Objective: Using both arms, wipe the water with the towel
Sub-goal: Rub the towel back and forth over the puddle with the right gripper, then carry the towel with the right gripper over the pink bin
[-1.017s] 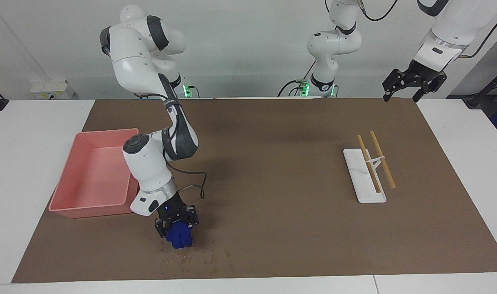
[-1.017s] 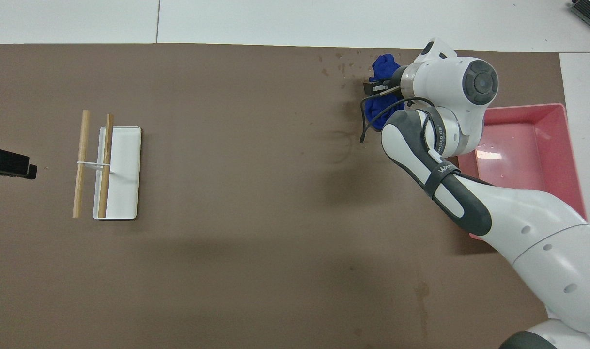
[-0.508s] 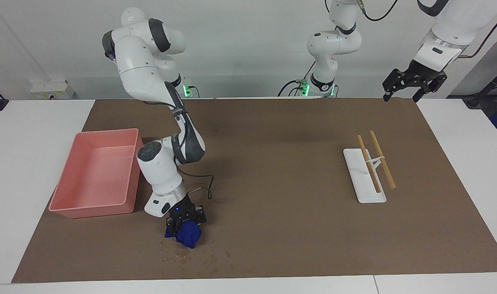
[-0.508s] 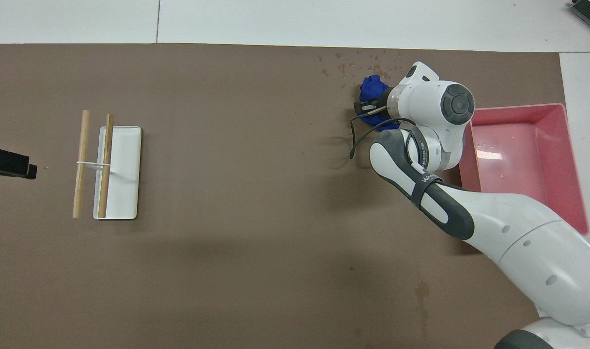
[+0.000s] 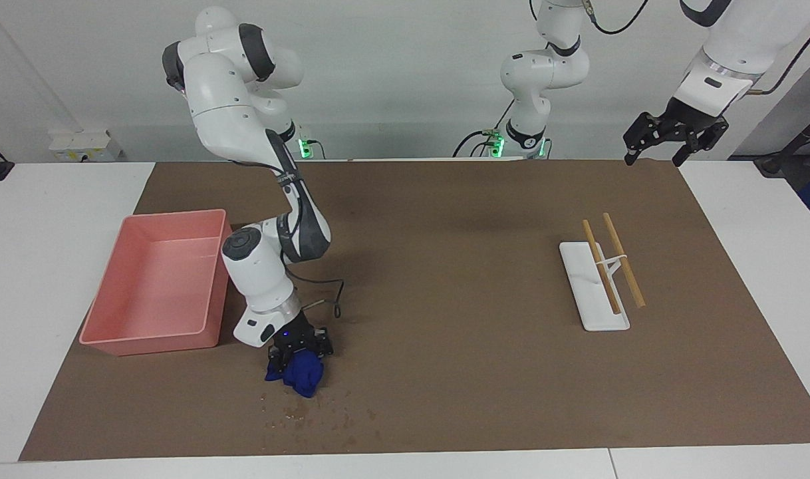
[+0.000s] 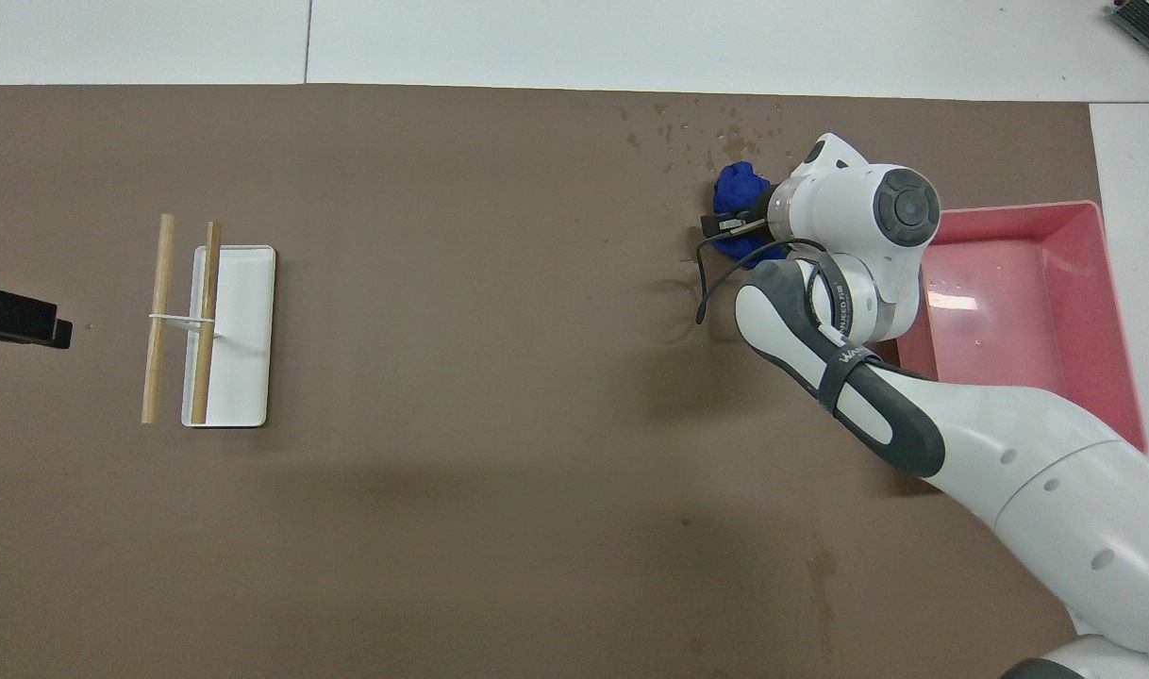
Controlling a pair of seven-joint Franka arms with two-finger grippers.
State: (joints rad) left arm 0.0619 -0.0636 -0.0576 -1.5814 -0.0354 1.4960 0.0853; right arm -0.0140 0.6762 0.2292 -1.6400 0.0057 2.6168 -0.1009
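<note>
The right gripper (image 5: 298, 346) was clenched on the towel (image 5: 297, 375), a small blue wad pressed down onto the brown mat (image 5: 445, 279) just beside the corner of the pink tray (image 5: 106, 313), at about seven o'clock in the facing view. The water (image 5: 325, 418) lay as a scatter of dark spots on the mat, touching the towel's edge and spreading farther from the robots toward the mat's border, so the cloth looked placed to be dragged through it; most of the spots appeared not yet wiped. Holding the towel bunched probably gave the gripper a firm bite but a small wiping face, which could leave droplets at the sides. The left gripper (image 5: 671, 140) hung with its fingers spread and empty over the mat's corner at about two o'clock in that view, waiting well apart from the spill. A white tray (image 5: 588, 303) with two wooden sticks (image 5: 611, 263) across it lay toward the left arm's end, at about three o'clock, untouched. The mat covered most of a white table (image 5: 46, 233), and a plain pale wall with sockets and cables stood at twelve o'clock.
</note>
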